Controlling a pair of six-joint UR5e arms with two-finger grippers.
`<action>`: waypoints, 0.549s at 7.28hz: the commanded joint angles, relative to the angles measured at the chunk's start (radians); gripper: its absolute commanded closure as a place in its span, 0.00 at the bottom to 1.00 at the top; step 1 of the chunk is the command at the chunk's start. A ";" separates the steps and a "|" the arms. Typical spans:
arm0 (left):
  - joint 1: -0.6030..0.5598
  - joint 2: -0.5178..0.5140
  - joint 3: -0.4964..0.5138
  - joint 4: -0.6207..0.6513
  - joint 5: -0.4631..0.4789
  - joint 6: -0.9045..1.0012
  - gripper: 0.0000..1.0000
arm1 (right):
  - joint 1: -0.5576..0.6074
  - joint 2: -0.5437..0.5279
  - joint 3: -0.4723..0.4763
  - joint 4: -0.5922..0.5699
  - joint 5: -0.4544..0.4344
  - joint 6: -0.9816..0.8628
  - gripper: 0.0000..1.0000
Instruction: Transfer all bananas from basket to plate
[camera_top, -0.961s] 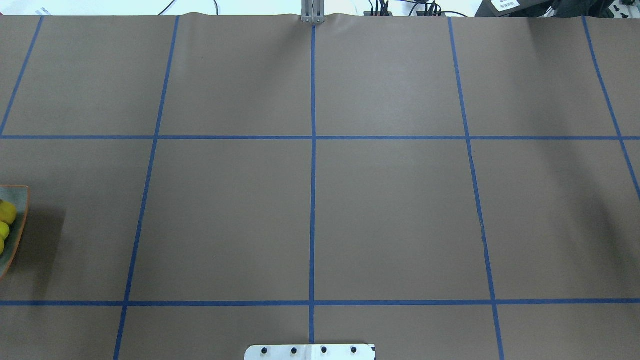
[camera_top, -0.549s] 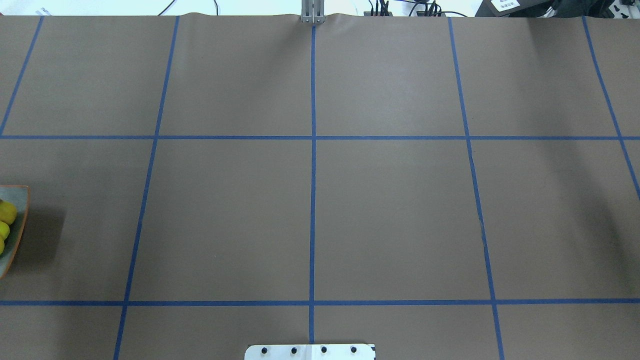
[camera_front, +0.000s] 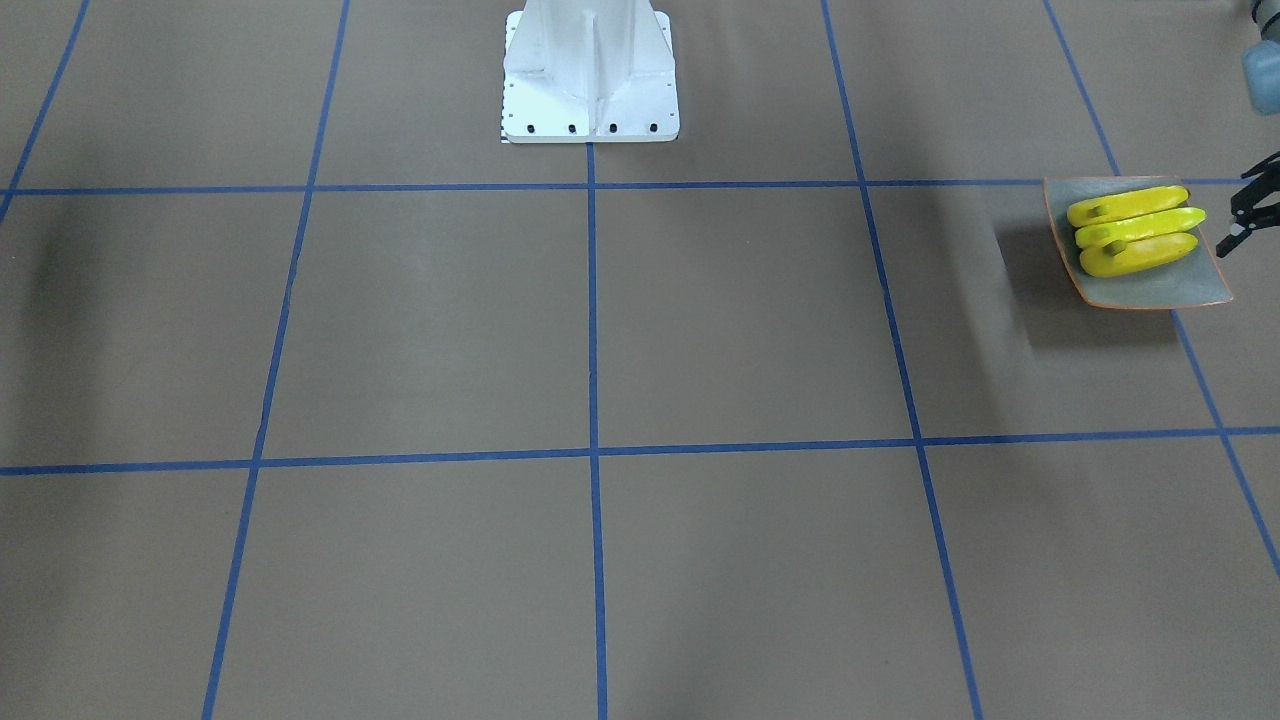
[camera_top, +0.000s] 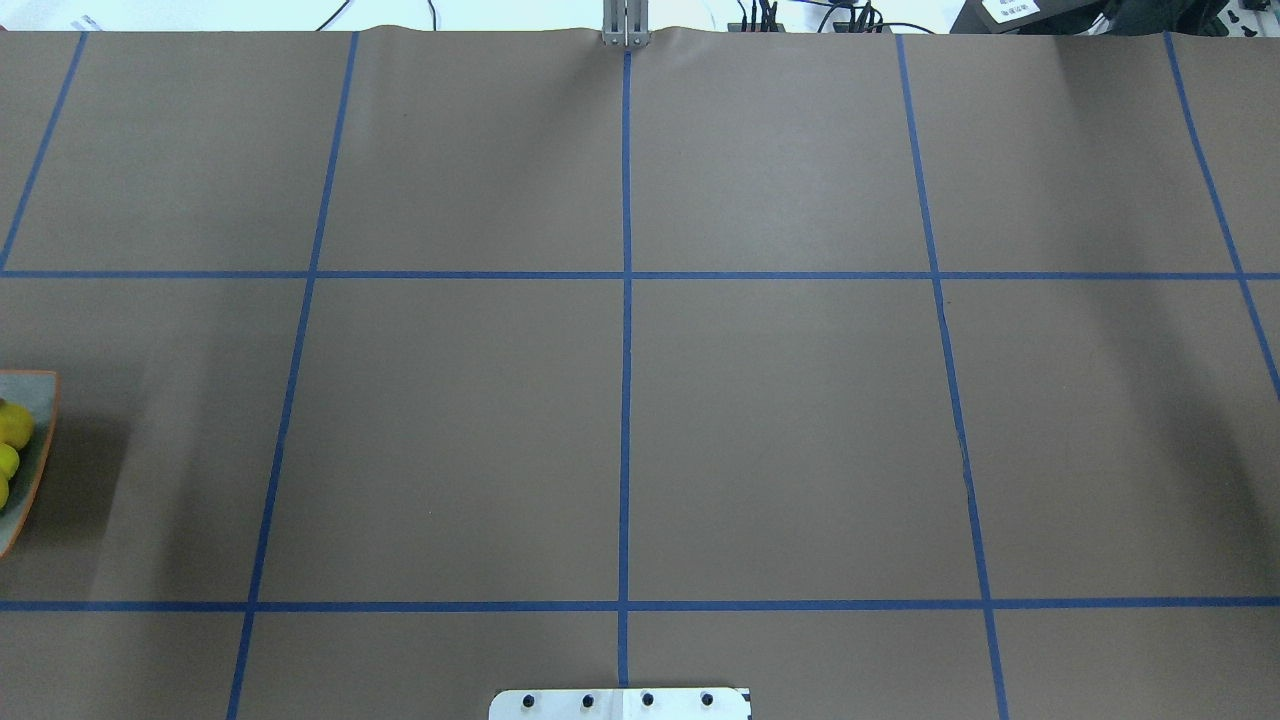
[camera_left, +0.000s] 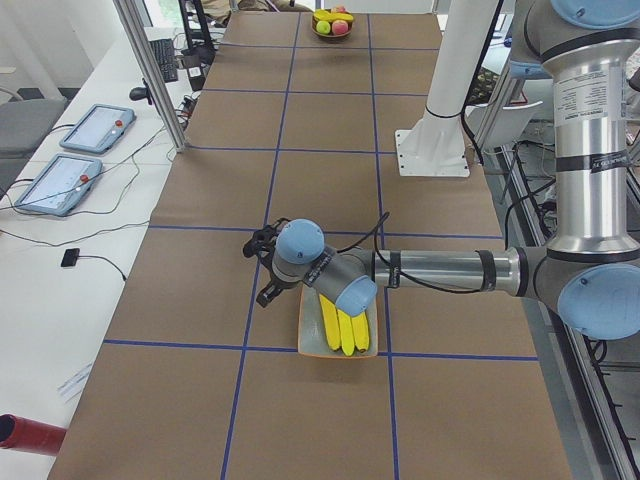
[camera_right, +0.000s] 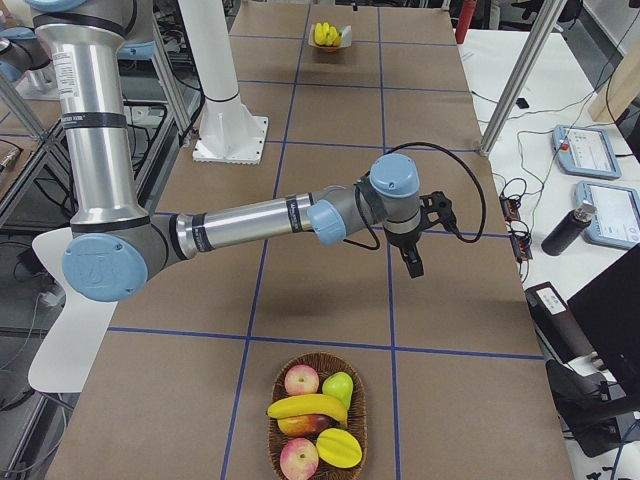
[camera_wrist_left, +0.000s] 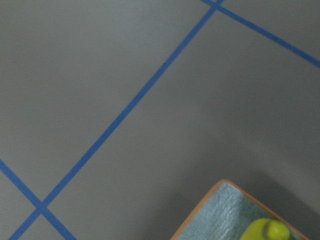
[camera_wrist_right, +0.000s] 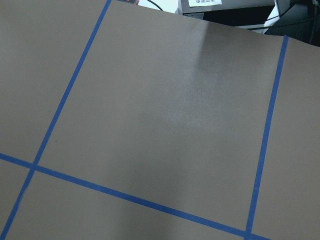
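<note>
The grey-green plate (camera_front: 1150, 288) with an orange rim holds three yellow bananas (camera_front: 1135, 228) side by side; it also shows in the exterior left view (camera_left: 308, 325) and at the left edge of the overhead view (camera_top: 42, 440). The wicker basket (camera_right: 350, 380) holds one banana (camera_right: 308, 407) among other fruit. My left gripper (camera_front: 1240, 215) hovers just beside the plate, open and empty; it also shows in the exterior left view (camera_left: 266, 270). My right gripper (camera_right: 415, 262) hangs over bare table, well short of the basket; it is open.
The basket also holds apples (camera_right: 301, 380), a green pear (camera_right: 339, 386) and a mango (camera_right: 338, 447). The robot's white base (camera_front: 590, 70) stands at the middle of the table's back edge. Tablets (camera_left: 95, 125) and cables lie on the side bench.
The plate and its bananas have not moved. Only the shadow beside the plate has shifted slightly.
</note>
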 joint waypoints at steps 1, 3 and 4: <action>-0.045 -0.055 -0.009 0.078 -0.007 -0.040 0.01 | 0.006 -0.092 -0.001 0.006 -0.008 -0.097 0.00; -0.044 -0.083 -0.091 0.076 -0.006 -0.256 0.01 | 0.078 -0.164 -0.036 0.004 -0.002 -0.267 0.00; -0.035 -0.089 -0.125 0.075 -0.006 -0.311 0.01 | 0.130 -0.177 -0.092 0.004 -0.002 -0.355 0.00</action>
